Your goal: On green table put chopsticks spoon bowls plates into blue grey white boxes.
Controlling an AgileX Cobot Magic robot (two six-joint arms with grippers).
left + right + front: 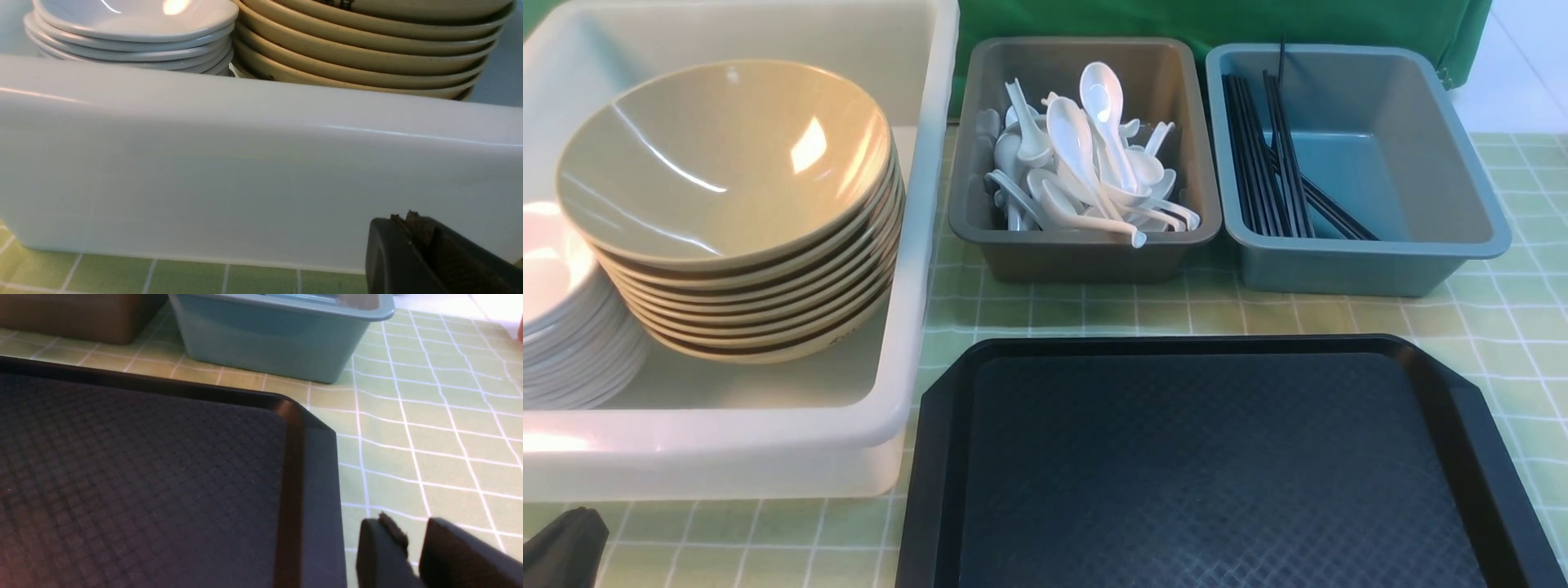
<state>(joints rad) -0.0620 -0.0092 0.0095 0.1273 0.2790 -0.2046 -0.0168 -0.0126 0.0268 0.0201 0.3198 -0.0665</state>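
Since the black tray (1217, 465) nearest us lies bare, we judge the sorting close to done, and the risks that remain come mostly from the arms themselves. Our left end effector (425, 249) sits low with its jaws pressed together on nothing, just beside the near wall of the white box (245, 171); a careless lift or swing from there could catch that wall and jolt the tilted stack of tan bowls (735, 204), which leans inside the box and looks ready to slide. Our right end effector (412, 551) hovers over the green desk (441, 449) just off the tray's corner, its jaws slightly parted with nothing between them; a sideways sweep could clip the tray's raised rim and shove it toward the boxes. Beside the bowls, the white plates (564, 318) are stacked in the same box. Further back, the grey box (1086, 237) holds a loose heap of white spoons (1086, 163), some riding high enough to spill if bumped. Beside it, the blue box (1364, 245) holds the black chopsticks (1274, 163), a few crossing at an angle.
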